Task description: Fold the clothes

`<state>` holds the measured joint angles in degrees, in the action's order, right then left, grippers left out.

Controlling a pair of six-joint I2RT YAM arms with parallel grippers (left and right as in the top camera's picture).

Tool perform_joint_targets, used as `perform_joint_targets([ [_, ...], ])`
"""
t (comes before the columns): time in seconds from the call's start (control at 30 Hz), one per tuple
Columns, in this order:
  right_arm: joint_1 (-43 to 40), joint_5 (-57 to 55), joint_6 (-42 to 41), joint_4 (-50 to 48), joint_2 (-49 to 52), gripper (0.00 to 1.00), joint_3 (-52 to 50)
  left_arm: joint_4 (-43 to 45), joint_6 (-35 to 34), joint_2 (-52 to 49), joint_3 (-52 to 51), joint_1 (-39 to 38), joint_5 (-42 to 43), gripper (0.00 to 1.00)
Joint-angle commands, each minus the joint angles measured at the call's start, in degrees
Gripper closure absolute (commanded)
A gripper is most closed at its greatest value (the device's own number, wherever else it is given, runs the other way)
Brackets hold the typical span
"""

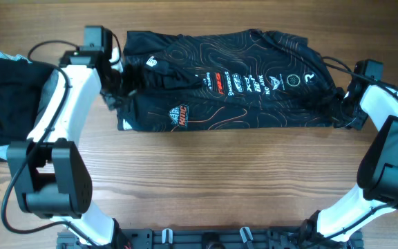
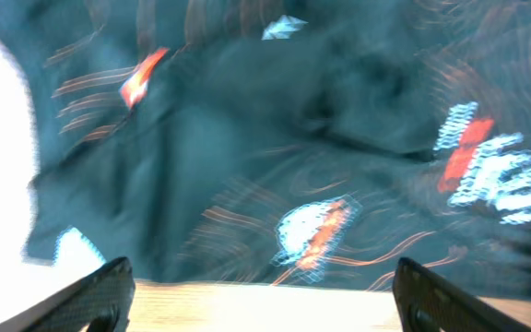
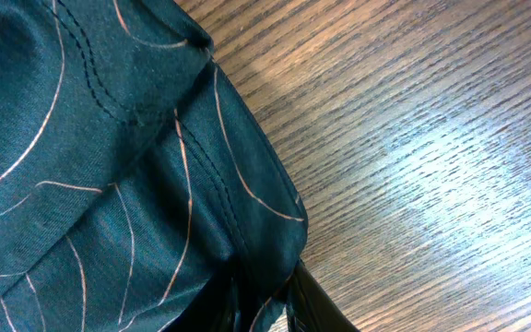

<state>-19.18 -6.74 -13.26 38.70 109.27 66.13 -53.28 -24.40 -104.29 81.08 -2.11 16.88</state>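
The black jersey (image 1: 233, 90) with orange swirl lines and white and red logos lies folded lengthwise across the far middle of the table. My left gripper (image 1: 119, 86) is at its left end. In the left wrist view the fingers (image 2: 261, 277) are spread wide and empty, with bare wood between them and the blurred jersey (image 2: 293, 138) just ahead. My right gripper (image 1: 338, 105) is at the jersey's right end. In the right wrist view it (image 3: 265, 304) is shut on a fold of the jersey's edge (image 3: 90, 166).
A plain black and light blue garment pile (image 1: 5, 90) lies at the left edge, beside the left arm. The wooden table (image 1: 220, 180) extends in front of the jersey. A black rail (image 1: 206, 238) runs along the front edge between the arm bases.
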Motion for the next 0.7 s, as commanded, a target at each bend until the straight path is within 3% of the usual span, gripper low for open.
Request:
perform_joint_targets([
  [0.0, -0.28, -2.25, -0.42, 1.03, 2.01, 0.79, -2.34, 0.76, -0.59, 0.02, -6.97, -0.24, -7.13, 0.11],
  [0.17, -0.28, -1.55, -0.39, 1.18, 2.01, 0.79, -2.34, 18.78, -0.70, 0.02, -20.76, -0.28, -7.15, 0.22],
  [0.27, -0.28, -0.55, -0.37, 1.66, 2.01, 0.80, -2.34, 21.79, -0.63, 0.02, -23.47, -0.28, -9.51, 0.41],
  [0.3, -0.28, -0.52, -0.42, 2.03, 2.01, 0.79, -2.34, 22.60, -0.15, 0.02, -24.55, -0.28, -11.72, 0.55],
  [0.33, -0.28, -0.52, -0.48, 2.51, 2.01, 0.80, -2.34, 23.87, 0.20, 0.02, -25.62, -0.28, -13.18, 0.89],
  [0.37, -0.28, -0.55, -0.46, 2.78, 2.01, 0.80, -2.34, 25.55, 0.17, 0.02, -27.10, -0.28, -13.77, 0.96],
  [0.43, -0.28, -0.81, -0.48, 4.31, 2.01, 0.84, -2.34, 23.52, 0.15, 0.02, -27.71, -0.28, -13.77, 0.96],
  [0.6, -0.96, -4.00, -7.78, 19.21, 1.86, 0.91, -2.27, 0.72, -0.31, 0.17, -27.71, 2.60, -13.77, 0.96],
  [0.67, -1.20, -4.02, -7.96, 22.03, 1.27, 0.92, -2.27, -3.45, -0.26, 1.18, -27.71, 4.35, -13.77, 0.96],
])
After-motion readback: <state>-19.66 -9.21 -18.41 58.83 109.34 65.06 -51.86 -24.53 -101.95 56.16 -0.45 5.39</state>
